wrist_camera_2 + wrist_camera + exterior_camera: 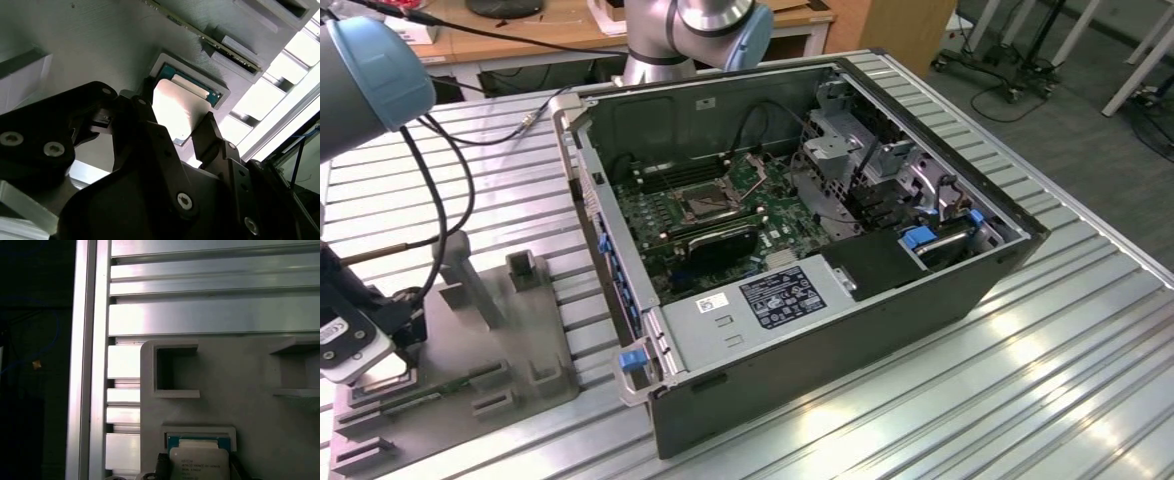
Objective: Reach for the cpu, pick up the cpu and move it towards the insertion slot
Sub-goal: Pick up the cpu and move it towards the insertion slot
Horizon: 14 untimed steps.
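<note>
Gripper (178,109) closed on the cpu (175,119) seated in the tray (100,45); an off-centre grip could tilt and jam it

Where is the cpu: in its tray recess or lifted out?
In the recess: in both wrist views the cpu lies flat, framed by the grey tray.
</note>
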Each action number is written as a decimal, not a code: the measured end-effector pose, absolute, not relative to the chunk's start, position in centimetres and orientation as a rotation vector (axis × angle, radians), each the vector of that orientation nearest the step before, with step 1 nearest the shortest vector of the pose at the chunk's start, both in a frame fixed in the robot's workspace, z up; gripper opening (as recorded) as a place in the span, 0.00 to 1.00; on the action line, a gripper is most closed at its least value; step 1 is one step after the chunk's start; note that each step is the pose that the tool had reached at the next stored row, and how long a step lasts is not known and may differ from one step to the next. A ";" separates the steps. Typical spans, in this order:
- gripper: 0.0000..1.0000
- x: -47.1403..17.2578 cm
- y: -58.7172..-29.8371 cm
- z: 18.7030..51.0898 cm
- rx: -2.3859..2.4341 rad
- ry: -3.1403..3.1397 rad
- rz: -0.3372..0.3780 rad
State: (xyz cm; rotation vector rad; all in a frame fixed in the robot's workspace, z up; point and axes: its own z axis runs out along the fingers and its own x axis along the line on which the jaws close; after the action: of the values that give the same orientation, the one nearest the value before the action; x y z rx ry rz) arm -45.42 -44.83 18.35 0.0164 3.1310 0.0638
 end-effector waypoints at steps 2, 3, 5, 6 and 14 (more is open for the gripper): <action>0.55 -45.4 -44.8 18.4 0.017 3.131 0.064; 0.55 -45.4 -44.8 18.4 0.016 3.131 0.064; 0.55 -45.4 -44.8 18.4 0.016 3.131 0.064; 0.55 -45.4 -44.8 18.4 0.016 3.131 0.064; 0.55 -45.4 -44.8 18.9 0.017 3.131 0.064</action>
State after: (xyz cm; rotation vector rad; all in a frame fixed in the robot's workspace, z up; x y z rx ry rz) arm -45.42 -44.83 18.90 0.0165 3.1310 0.0637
